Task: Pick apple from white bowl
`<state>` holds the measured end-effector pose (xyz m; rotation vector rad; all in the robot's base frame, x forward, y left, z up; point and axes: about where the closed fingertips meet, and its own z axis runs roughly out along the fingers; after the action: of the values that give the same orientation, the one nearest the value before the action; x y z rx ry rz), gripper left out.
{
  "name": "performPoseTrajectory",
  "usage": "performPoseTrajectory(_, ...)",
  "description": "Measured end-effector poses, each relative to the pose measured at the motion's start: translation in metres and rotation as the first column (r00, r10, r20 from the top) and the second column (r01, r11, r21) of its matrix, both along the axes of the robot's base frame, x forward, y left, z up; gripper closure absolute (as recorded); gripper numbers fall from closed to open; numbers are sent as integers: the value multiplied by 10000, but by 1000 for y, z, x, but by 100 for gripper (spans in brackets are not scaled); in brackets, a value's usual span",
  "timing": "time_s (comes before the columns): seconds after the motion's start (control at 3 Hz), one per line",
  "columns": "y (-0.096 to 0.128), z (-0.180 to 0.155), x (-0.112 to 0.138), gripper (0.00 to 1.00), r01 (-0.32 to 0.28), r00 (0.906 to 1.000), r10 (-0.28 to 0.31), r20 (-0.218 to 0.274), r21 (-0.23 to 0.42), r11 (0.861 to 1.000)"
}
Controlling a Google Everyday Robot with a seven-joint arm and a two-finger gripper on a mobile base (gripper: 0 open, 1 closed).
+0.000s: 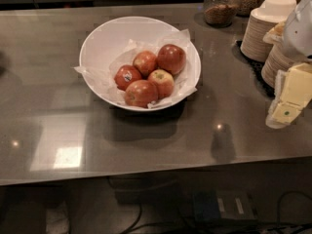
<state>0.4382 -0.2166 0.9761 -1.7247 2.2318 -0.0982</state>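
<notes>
The white bowl [105, 39] is large, round and glossy, lined with crinkled white paper, and stands on the grey counter left of the middle. Several red apples lie in its front right part: one at the back right [171, 58], one at the front [141, 92], one with a sticker at the left [127, 76]. My gripper [288, 104], pale yellow below a white arm, hangs at the right edge of the view, over the counter. It is well to the right of the bowl, apart from it, and holds nothing that I can see.
Stacks of small beige paper bowls [265, 29] stand at the back right, right behind the gripper. Glass jars [220, 6] of grain stand along the back edge. The counter's front edge [146, 177] runs across the lower view, with cables on the floor below.
</notes>
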Motion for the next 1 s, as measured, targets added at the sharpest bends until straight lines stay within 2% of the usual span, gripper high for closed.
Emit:
performPoseTrajectory(0.33,1,0,1,0,-5,10000,5,24,15,10000)
performPoseTrajectory(1.0,47,-16,50,0,-798,9951,750,644,746,9940)
